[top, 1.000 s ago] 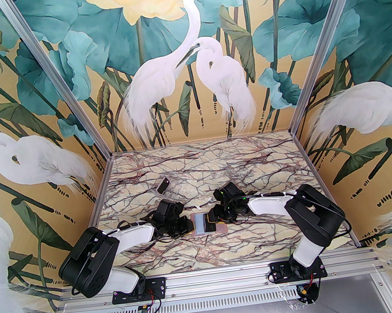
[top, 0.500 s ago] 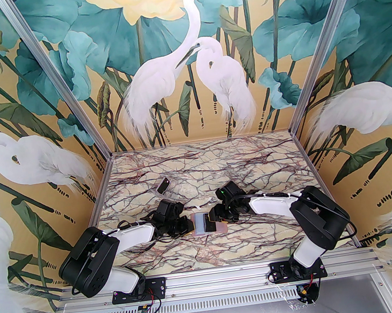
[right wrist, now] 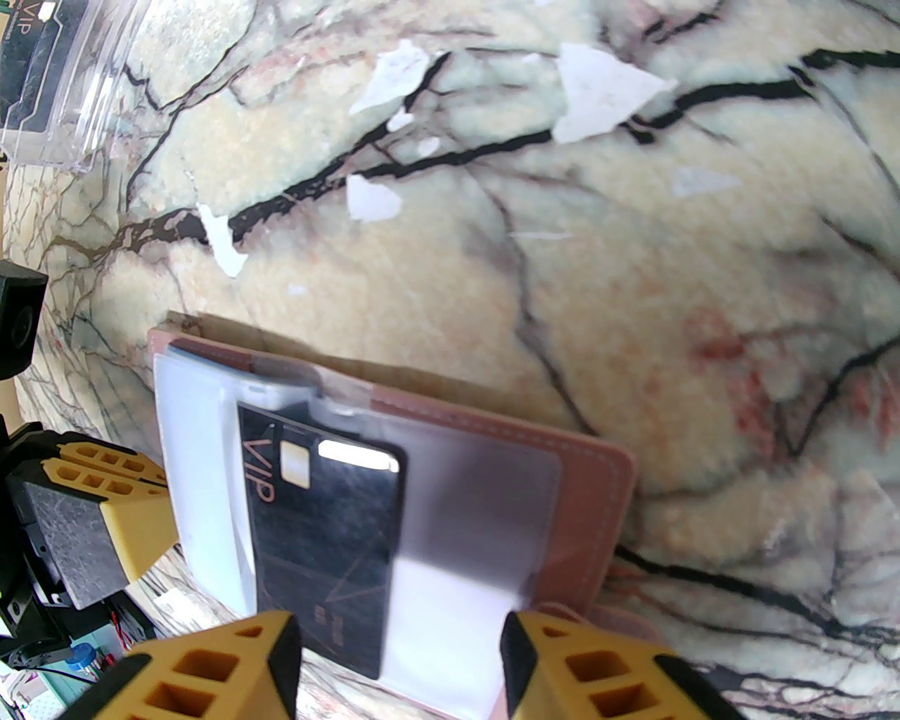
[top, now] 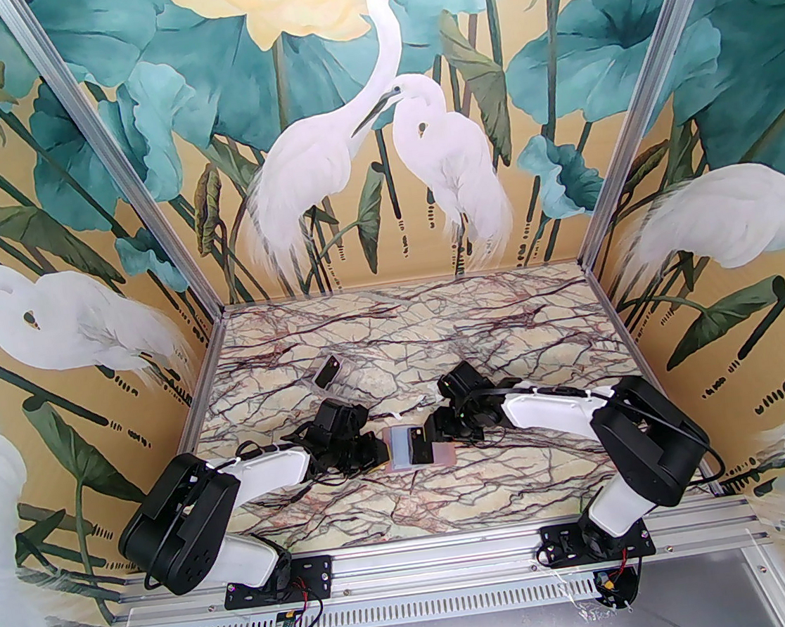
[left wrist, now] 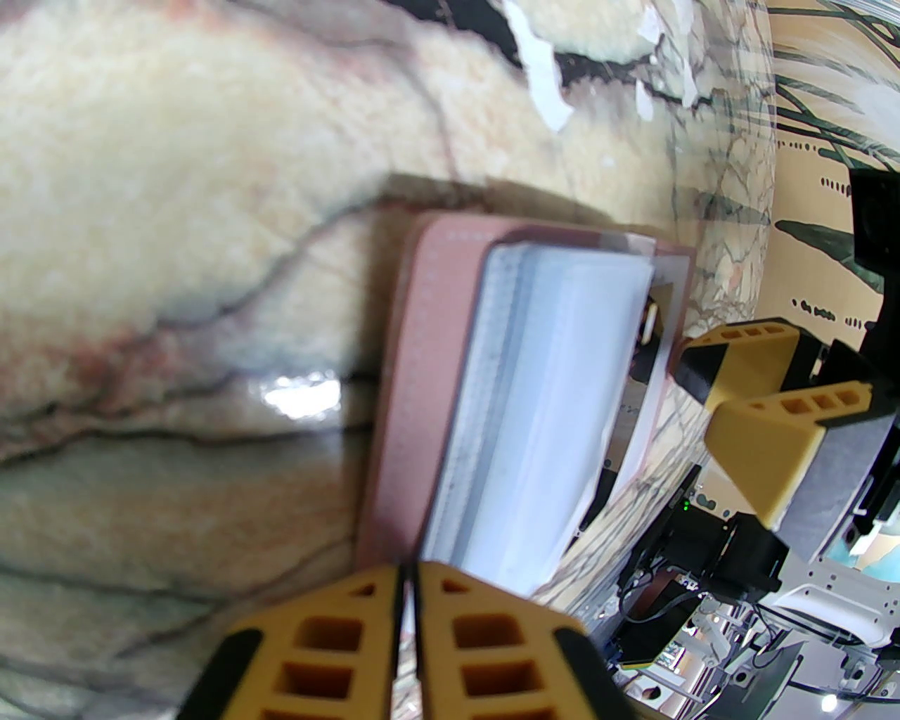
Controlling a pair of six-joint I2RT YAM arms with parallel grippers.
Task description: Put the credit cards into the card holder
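I see left fingers [left wrist: 478,633] pinched narrow at the bottom edge of the holder [left wrist: 401,394], right fingers [right wrist: 232,661] wide, straddling the black card [right wrist: 323,520], part under a sleeve [right wrist: 478,506], lower frame, tabletop [right wrist: 633,281] behind.

Lit brightly and evenly from overhead; threw only a soft, narrow shadow along the far side of the card holder [right wrist: 590,478]. Caught a white glare patch on the marble tabletop [left wrist: 302,397] and a glint on the black card [right wrist: 323,534]. Blurred and bowed both wrist views toward the edges; rendered the top view sharp.
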